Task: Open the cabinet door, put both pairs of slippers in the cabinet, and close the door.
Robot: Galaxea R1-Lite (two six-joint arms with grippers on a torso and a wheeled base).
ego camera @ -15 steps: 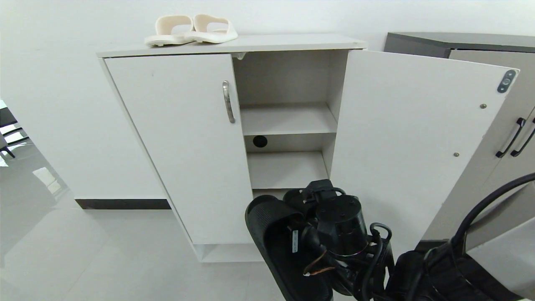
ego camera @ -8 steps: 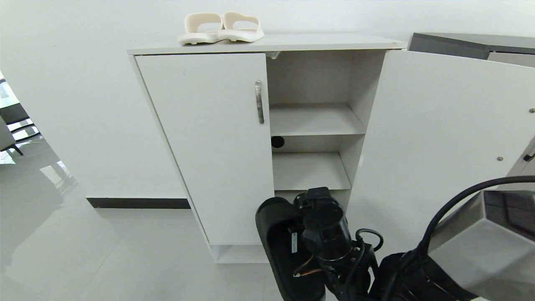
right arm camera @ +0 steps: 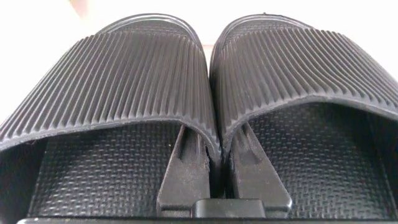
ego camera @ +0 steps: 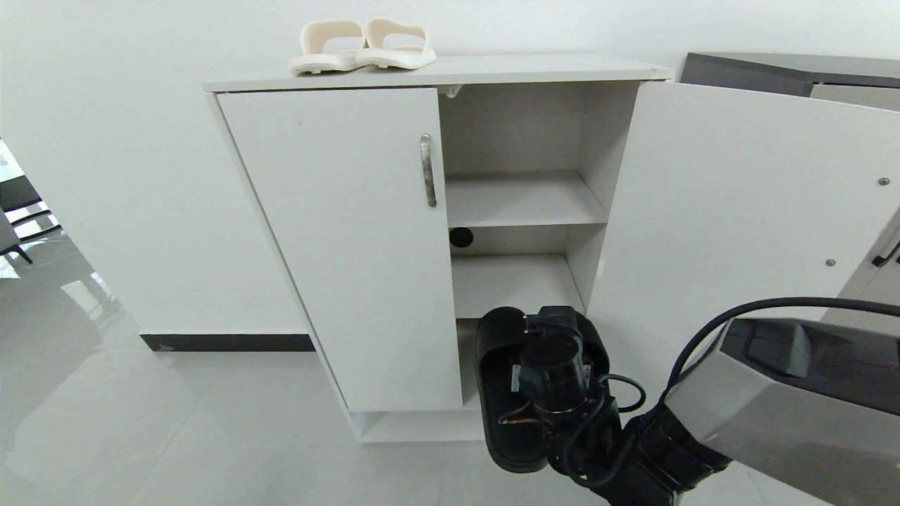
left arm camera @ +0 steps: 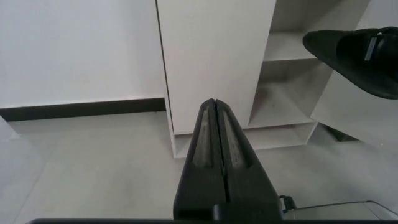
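Observation:
The white cabinet [ego camera: 330,239] stands against the wall with its right door [ego camera: 731,211] swung open and its left door shut. A pair of cream slippers [ego camera: 362,46] lies on the cabinet top. My right gripper [right arm camera: 214,177] is shut on the pair of black slippers [right arm camera: 211,93], pinching the two inner edges together. In the head view the black slippers [ego camera: 500,379] hang in front of the lower opening, toes toward the cabinet. My left gripper [left arm camera: 214,134] is shut with nothing in it, low over the floor, pointing at the cabinet base; the black slippers [left arm camera: 357,53] show beyond it.
Two bare shelves [ego camera: 520,200] show inside the open half, with a round hole [ego camera: 460,237] in the back panel. A grey cabinet [ego camera: 787,74] with dark handles stands at the right behind the open door. Pale tiled floor [ego camera: 211,436] spreads at the left.
The head view has shifted between frames. My right arm has carried the black slippers forward and toward the lower cabinet opening. The cream slippers stay on top.

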